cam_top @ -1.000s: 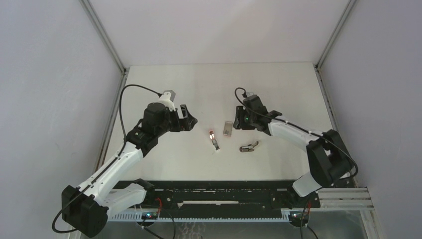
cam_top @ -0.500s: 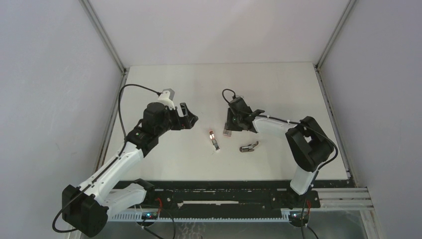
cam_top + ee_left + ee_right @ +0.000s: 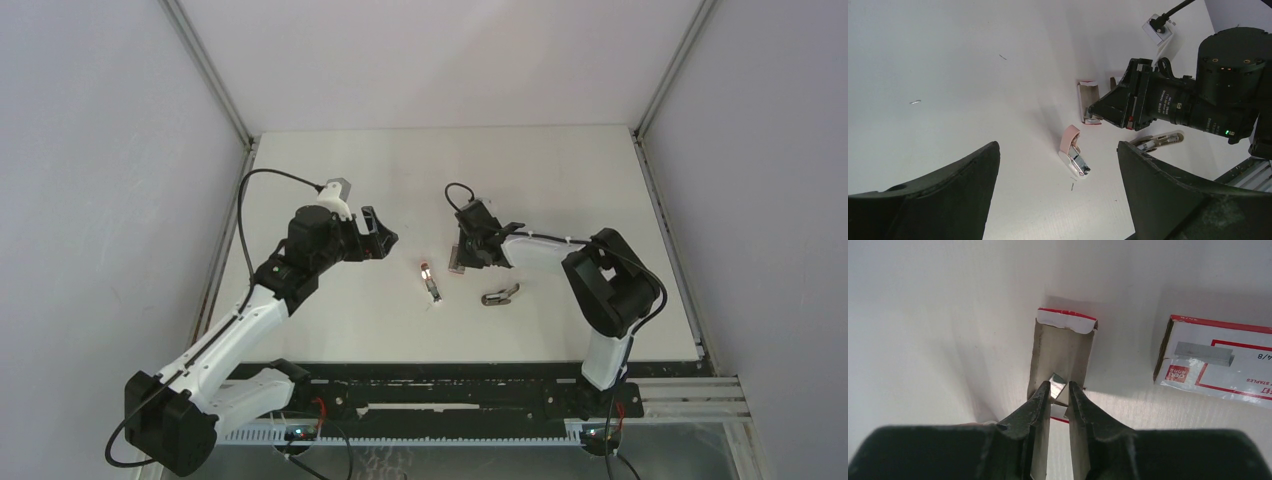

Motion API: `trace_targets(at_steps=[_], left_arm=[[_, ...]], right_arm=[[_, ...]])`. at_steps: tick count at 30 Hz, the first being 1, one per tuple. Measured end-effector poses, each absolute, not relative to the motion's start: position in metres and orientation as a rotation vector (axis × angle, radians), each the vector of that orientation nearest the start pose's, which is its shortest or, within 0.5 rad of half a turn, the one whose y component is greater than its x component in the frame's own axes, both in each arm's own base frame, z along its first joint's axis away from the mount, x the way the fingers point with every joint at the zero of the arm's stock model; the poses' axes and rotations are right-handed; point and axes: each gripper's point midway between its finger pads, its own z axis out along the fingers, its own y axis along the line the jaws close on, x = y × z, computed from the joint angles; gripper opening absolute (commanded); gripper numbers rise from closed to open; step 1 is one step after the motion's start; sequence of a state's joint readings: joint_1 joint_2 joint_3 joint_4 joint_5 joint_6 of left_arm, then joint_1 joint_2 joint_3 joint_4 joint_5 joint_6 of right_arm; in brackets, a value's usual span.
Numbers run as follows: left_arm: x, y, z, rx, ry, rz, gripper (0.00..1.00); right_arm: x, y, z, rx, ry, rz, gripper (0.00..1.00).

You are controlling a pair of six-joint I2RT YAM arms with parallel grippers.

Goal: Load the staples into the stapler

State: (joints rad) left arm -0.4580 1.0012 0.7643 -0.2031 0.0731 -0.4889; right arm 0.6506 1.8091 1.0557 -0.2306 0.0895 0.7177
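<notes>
My right pincer (image 3: 1058, 390) is closed down to a sliver, its two tips nipping a thin silvery strip of staples (image 3: 1056, 380) at the six o'clock end of the pinkish-grey cardboard inner tray (image 3: 1063, 347), which lies flat on the white bench (image 3: 560, 180). In my right wrist view the flat white staple box with red print (image 3: 1215, 357) lies just beside the tray at three o'clock. Seen from above, the pale pink-and-white plastic mini stapler (image 3: 430, 280) lies near the tray at about eight o'clock, its metal channel showing, and a dark grey-brown metal tool (image 3: 500, 295) lies at about four o'clock. My left pincer (image 3: 383, 240) is spread wide, holding nothing, and hangs well apart from the stapler at ten o'clock.
</notes>
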Motion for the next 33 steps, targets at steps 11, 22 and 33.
trace_targets(at_steps=[11,22,33], left_arm=[[0.289,-0.178,0.198,0.014,2.075,-0.665,0.91],[0.29,-0.177,0.198,0.009,2.074,-0.655,0.91],[0.29,-0.179,0.201,0.018,2.062,-0.671,0.91]], right_arm=[[0.326,0.261,0.014,0.132,2.601,0.391,0.11],[0.331,0.264,0.014,0.137,2.591,0.401,0.0],[0.323,0.258,0.046,0.169,2.519,0.572,0.0]])
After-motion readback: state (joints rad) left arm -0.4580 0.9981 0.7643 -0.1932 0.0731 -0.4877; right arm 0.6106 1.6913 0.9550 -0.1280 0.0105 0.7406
